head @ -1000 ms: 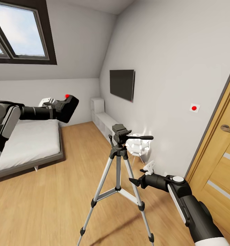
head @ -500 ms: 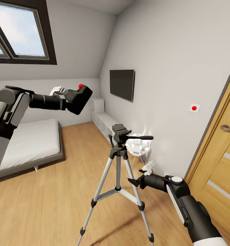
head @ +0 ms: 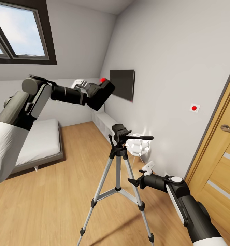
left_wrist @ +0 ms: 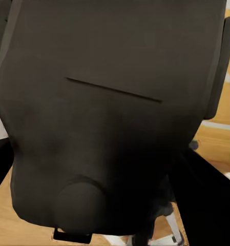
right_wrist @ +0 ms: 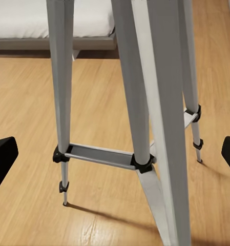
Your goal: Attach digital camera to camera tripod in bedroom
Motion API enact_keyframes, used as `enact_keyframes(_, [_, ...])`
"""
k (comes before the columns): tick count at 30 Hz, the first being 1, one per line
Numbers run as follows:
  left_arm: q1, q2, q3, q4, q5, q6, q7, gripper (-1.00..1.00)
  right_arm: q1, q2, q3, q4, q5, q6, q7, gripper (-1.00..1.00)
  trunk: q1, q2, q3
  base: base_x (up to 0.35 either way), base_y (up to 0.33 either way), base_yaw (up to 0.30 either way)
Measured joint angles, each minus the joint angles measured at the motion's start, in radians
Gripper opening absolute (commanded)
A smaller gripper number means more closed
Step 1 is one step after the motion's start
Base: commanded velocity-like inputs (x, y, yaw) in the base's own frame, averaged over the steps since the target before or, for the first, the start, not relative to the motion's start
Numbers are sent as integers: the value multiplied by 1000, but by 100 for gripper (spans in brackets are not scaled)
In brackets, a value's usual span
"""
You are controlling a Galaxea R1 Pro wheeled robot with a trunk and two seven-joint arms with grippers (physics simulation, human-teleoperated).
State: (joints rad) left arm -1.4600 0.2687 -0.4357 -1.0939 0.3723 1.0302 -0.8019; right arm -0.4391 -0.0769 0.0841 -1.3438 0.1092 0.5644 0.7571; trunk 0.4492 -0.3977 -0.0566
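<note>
So the left gripper (head: 89,91) has the digital camera (head: 100,94) clamped, held up in the air above and left of the camera tripod (head: 119,160) on the wood floor (head: 53,198). Right gripper (head: 142,176) sits spread wide just beside a tripod leg.

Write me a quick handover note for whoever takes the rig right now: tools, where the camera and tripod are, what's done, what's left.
Left tool: shut on the digital camera, held in the air, up and to the left of the tripod head.
Right tool: open, empty, low beside the camera tripod, fingertips either side of its legs in the right wrist view.
Tripod stands on the wood floor, head bare.
Done: camera picked up.
Left: bring it over the head, seat it, release.
</note>
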Motion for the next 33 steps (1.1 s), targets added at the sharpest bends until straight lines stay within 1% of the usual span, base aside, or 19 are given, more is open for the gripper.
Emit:
enact_keyframes(1, [-2, -5, 0, 0, -11, -3, 0, -100, 0, 0, 0, 0, 0, 0, 0, 100, 0, 0, 0, 0, 0, 0])
enact_keyframes(2, [-4, -14, -1, 0, -5, 0, 0, -100, 0, 0, 0, 0, 0, 0, 0, 100, 0, 0, 0, 0, 0, 0])
enact_keyframes(3, [-5, -19, -1, 1, -8, 0, 0, -100, 0, 0, 0, 0, -1, 0, 0, 100, 0, 0, 0, 0, 0, 0])
enact_keyframes(4, [-8, -41, -1, 7, -5, 2, -1, -100, 0, -1, 0, 0, -1, 0, 0, 100, 0, 0, 0, 0, 0, 0])
enact_keyframes(6, [-10, -64, -2, 23, -10, 2, 0, -100, 0, -1, 0, 0, -1, 0, 0, 100, 0, 0, 0, 0, 0, 0])
enact_keyframes(8, [-15, -81, -7, 33, -8, 2, -1, -100, 0, -1, 0, 0, -1, 0, 0, 100, 0, 0, 0, 0, 0, 0])
enact_keyframes(15, [-41, -132, -68, 80, -11, 2, -1, -100, 0, 0, 0, 0, -1, 0, 0, 100, 0, 0, 0, 0, 0, 0])
enact_keyframes(20, [-60, -155, -91, 108, -13, 1, 0, -100, 0, 0, 0, 0, -1, 0, 0, 100, 0, 0, 0, 0, 0, 0])
enact_keyframes(23, [-64, -160, -105, 116, -13, 1, 0, -100, 0, 0, 0, 0, -1, 0, -1, 100, 0, 0, 0, 0, 0, 0])
enact_keyframes(27, [-82, -167, -147, 126, -13, 2, -1, -100, 0, 0, 0, 0, -1, 0, -1, 100, 0, 0, 0, 0, 0, 0])
enact_keyframes(28, [-90, -169, -168, 133, -13, 2, -1, -100, 0, 0, 0, 0, -1, 0, -1, 100, 0, 0, 0, 0, 0, 0])
enact_keyframes(30, [-101, -171, -197, 145, -13, 2, -2, -100, 0, 0, 0, 0, -1, 0, -1, 100, 0, 0, 0, 0, 0, 0])
enact_keyframes(33, [-118, -174, -226, 159, -12, 2, -3, -100, 0, 0, 0, 0, -1, 0, -1, 100, 0, 0, 0, 0, 0, 0])
